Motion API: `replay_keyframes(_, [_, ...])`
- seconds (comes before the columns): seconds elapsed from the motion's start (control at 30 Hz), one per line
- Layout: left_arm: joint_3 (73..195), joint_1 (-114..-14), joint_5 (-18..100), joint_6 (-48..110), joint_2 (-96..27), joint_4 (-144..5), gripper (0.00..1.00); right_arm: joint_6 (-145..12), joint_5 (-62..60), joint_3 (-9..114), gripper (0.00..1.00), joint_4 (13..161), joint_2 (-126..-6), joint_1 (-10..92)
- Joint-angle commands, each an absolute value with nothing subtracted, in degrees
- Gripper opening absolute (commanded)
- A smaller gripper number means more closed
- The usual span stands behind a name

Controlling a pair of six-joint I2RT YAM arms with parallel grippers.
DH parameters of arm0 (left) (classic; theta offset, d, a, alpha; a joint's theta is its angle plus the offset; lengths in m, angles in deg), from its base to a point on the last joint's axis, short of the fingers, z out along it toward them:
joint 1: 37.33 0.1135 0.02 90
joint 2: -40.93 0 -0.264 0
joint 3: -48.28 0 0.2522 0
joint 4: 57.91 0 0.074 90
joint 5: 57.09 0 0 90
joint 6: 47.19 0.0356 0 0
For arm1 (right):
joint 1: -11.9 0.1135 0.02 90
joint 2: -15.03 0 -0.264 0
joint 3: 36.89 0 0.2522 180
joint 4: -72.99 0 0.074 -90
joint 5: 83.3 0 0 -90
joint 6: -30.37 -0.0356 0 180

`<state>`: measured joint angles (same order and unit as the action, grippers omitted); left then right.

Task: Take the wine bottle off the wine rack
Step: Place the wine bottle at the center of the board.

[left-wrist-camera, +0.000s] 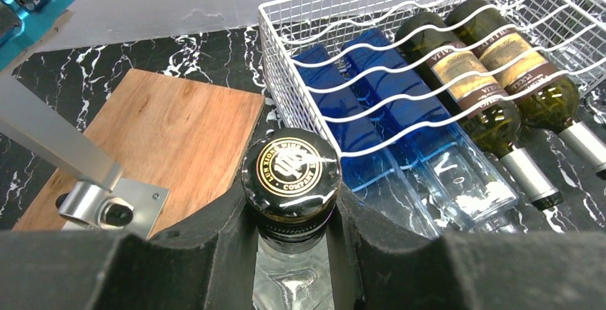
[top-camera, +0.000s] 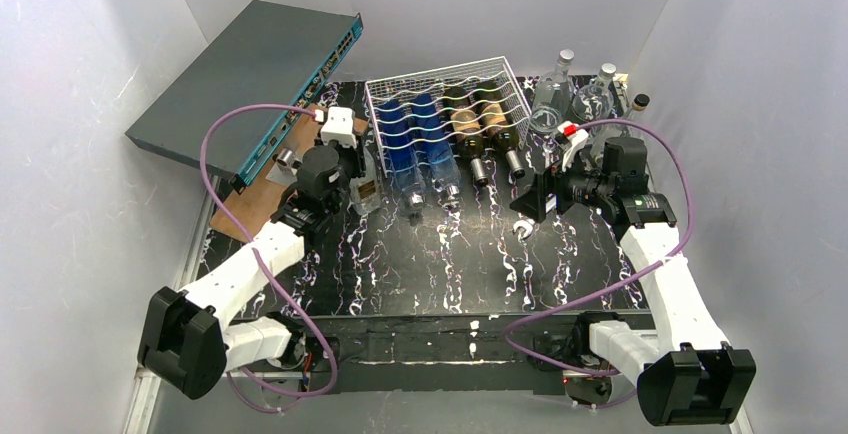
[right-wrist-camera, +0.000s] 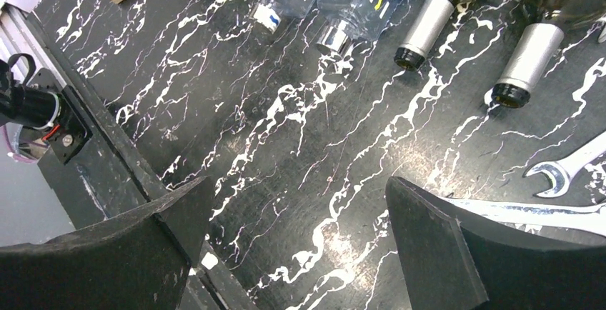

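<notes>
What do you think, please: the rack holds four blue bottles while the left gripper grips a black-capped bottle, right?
Not quite: the left wrist view shows two blue bottles and two dark wine bottles in the wine rack; the rest holds.

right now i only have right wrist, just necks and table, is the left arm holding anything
observer: yes, the left jaws are shut on the neck of a clear black-capped bottle, just left of the wine rack and outside it
operator: ok what's lying in the rack
observer: four bottles, two blue bottles on the left, two dark wine bottles on the right
operator: anything beyond my arm
observer: clear glass bottles stand right of the rack at the back
</notes>
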<state>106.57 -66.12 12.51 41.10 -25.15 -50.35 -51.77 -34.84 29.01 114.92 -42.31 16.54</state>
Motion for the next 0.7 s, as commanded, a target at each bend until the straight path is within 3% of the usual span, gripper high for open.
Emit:
replay_keyframes(0.0, [107.9,-65.1,13.2,39.8,-24.4,-37.5,0.1,-51.9,-37.3,28.3,0.98,112.6,-41.0,15.7])
replay_keyframes(0.2, [105.6,-64.9,14.4,40.2,-24.4,-36.5,0.32,-51.9,-37.7,28.3,0.98,112.6,-41.1,15.3])
replay_keyframes(0.37, [103.7,-64.9,15.4,41.7,-23.1,-36.7,0.46,-51.9,-37.8,28.2,0.98,112.4,-41.3,15.0])
replay_keyframes(0.67, [102.5,-64.9,19.4,41.5,-17.9,-42.0,0.97,-49.5,-39.7,29.0,0.98,114.1,-41.6,14.1])
